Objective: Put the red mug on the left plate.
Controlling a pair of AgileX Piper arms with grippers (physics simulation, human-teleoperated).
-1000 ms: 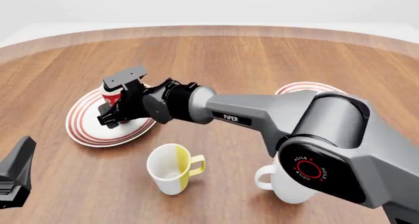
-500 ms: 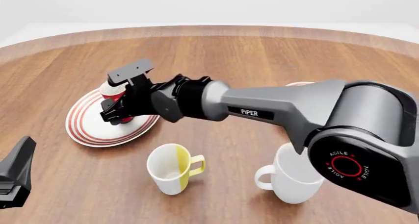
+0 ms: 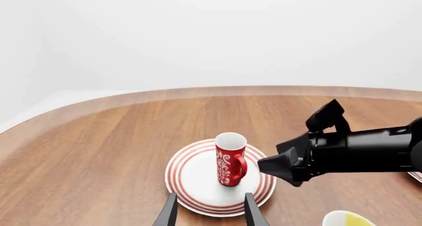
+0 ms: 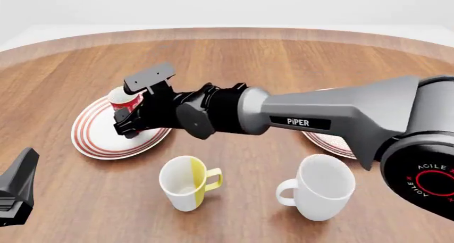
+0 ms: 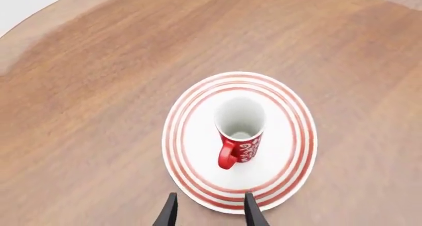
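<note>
The red mug [image 5: 240,129] stands upright on the left plate [image 5: 197,152], handle toward my right gripper [image 5: 209,213]. That gripper is open, its fingertips over the plate's near rim, a short way from the mug and not touching it. In the front view the red mug [image 4: 127,99] shows just past the right gripper [image 4: 123,123], on the left plate [image 4: 92,139]. The left wrist view shows the red mug [image 3: 230,159] free on the left plate [image 3: 191,179], the right gripper [image 3: 274,161] beside it. My left gripper [image 3: 209,216] is open and holds nothing, low at the near left [image 4: 16,192].
A white-and-yellow mug [image 4: 186,182] stands in front of the left plate. A big white mug [image 4: 322,187] stands at the near right. The second ringed plate [image 4: 330,142] lies partly under my right arm, which stretches across the table's middle.
My right gripper has drawn back a little from the red mug, which stays on the plate. The right arm has swung right, uncovering the white mug and part of the second plate.
</note>
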